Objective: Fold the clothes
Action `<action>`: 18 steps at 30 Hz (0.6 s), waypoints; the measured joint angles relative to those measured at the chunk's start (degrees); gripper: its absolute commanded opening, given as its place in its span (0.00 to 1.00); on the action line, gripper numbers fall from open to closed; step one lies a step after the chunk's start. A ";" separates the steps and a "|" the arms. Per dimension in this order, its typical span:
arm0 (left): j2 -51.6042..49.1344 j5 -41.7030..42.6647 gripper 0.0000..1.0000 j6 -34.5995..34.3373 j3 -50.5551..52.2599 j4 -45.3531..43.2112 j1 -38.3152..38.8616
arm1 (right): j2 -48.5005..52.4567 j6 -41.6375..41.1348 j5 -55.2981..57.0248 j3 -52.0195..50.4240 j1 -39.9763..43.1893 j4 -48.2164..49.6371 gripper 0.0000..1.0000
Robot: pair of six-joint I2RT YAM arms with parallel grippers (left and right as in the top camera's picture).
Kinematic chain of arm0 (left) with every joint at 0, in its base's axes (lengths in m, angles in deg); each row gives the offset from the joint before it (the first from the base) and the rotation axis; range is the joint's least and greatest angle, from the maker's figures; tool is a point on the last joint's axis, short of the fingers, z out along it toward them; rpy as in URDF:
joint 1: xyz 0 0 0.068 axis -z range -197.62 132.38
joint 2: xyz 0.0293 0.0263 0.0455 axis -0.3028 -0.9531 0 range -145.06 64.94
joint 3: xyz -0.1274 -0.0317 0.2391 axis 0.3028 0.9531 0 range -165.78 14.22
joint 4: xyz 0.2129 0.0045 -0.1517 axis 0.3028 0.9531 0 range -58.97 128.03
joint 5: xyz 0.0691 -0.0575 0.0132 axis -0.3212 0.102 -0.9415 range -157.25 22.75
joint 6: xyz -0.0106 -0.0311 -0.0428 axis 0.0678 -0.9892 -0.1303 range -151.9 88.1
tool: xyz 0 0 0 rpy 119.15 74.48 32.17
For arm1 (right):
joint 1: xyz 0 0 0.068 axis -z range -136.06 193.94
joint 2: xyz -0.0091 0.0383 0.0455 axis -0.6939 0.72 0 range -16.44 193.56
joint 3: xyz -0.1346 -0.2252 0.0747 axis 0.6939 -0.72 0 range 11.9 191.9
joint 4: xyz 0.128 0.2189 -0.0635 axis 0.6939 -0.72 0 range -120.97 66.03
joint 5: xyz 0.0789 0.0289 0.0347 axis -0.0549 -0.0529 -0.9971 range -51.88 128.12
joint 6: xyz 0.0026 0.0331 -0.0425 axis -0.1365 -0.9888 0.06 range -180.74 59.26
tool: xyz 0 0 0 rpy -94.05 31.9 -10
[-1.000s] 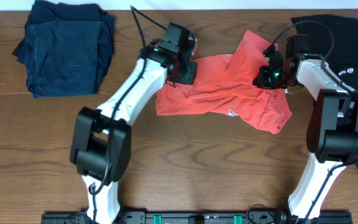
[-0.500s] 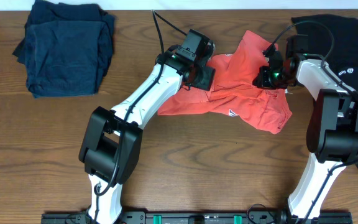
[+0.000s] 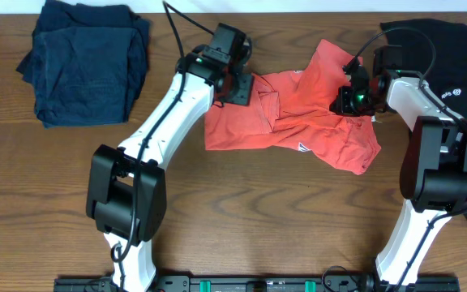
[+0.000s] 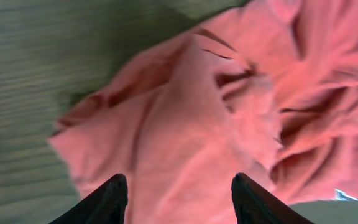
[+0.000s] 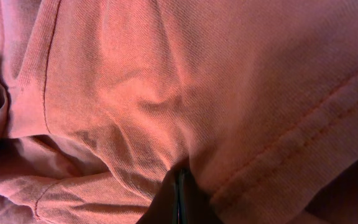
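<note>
Overhead light: bright and even, falling from above onto the wooden table (image 3: 258, 211).
Overhead shadows: soft and short, lying close under the arms and in the folds of the red shirt (image 3: 298, 113).
Overhead focus: crisp all around the shirt.
Left wrist blur: heavy smear over the shirt; the wood left of it runs to streaks.
Left wrist tone: dim and greenish; the left gripper fingers (image 4: 101, 199) above the shirt are soft-edged.
Right wrist focus: the shirt's weave and stitching are sharp.
Right wrist shadows: deep dark at the shirt's lower right edge and in the folds at its left.
</note>
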 measured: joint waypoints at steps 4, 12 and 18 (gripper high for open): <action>-1.33 -0.87 0.57 0.55 0.00 0.26 0.26 | -0.04 0.00 -0.20 0.00 0.00 -0.09 0.01; -3.28 -1.05 0.57 0.94 0.00 0.02 2.99 | -3.67 -0.02 -0.04 1.38 0.07 -4.57 0.08; -4.02 -1.05 0.57 1.07 0.00 -0.57 4.50 | -11.76 -0.07 3.30 4.72 0.90 -6.64 0.28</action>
